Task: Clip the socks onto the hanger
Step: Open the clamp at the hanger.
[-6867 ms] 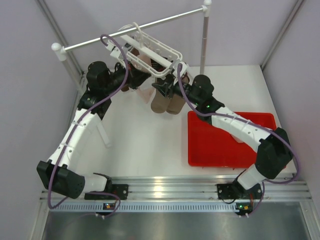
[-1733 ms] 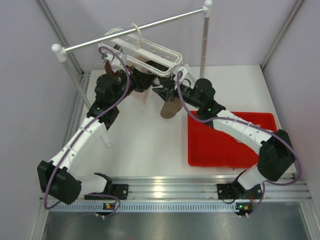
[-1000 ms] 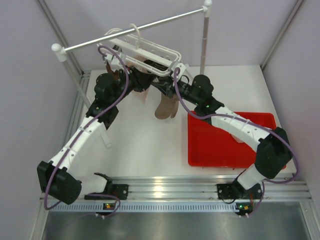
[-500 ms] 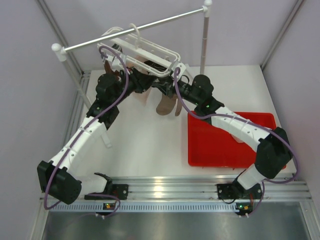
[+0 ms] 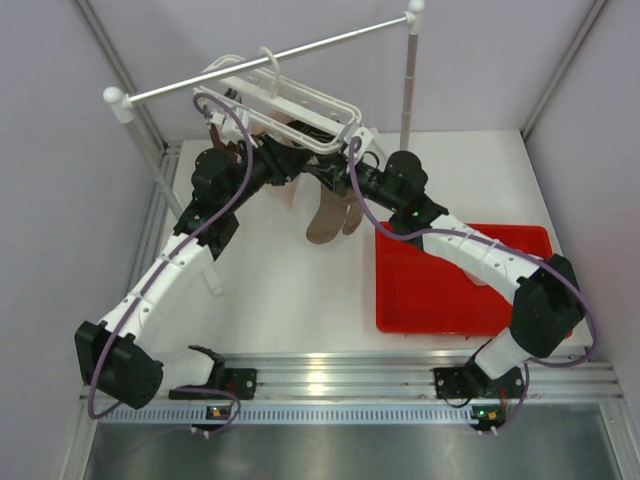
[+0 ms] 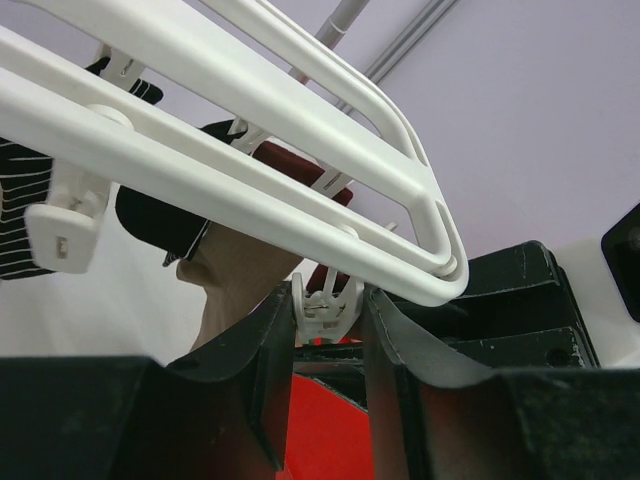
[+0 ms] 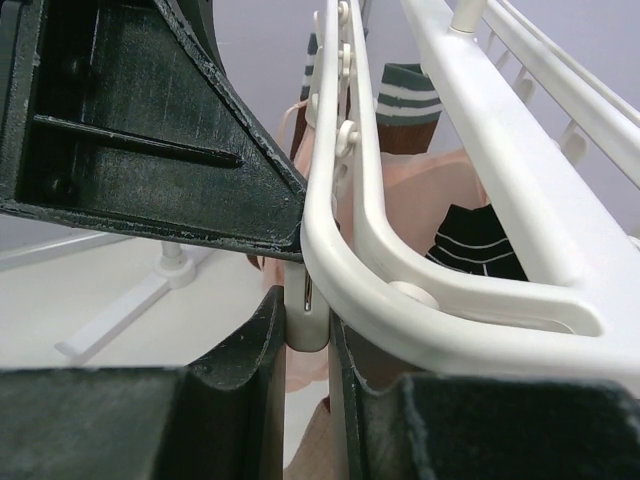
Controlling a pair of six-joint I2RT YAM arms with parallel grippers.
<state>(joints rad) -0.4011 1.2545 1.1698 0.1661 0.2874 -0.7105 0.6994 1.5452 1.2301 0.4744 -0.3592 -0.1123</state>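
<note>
**At an empty clip, two hands under the frame**

The step in hand looks like handling one empty clip of the hanger [image 5: 312, 100] with both hands. The hanger hangs tilted by its hook from the rail [image 5: 340, 37], above the far side of the worktop [image 5: 280, 280].

The left hand [image 6: 328, 302] has both fingers pressed against the sides of a small white clip [image 6: 322, 310] under the frame's rounded corner, gripping it. The right hand [image 7: 308, 306] faces it from the other side with its fingers nearly together. Brownish fabric shows low in their gap, and from above the taupe sock [image 5: 326, 218] hangs limp straight beneath this hand, beside the red bin [image 5: 430, 305]. I judge it to be pinching the small white clip. A pale pink sock [image 7: 400, 185] and a dark striped cuff [image 7: 478, 240] hang further along the frame.

To clip a sock well:
- Squeeze the clip at its tail so that the jaws gape fully.
- Steady the free-swinging frame.
- Push the cuff well up between the jaws before easing the squeeze.
- Let go of the sock only once the clip bites.

Both arms reach far forward and upward. Their forearms converge under the hanger, the wrists are tipped up, and the two hands are almost touching.
</note>
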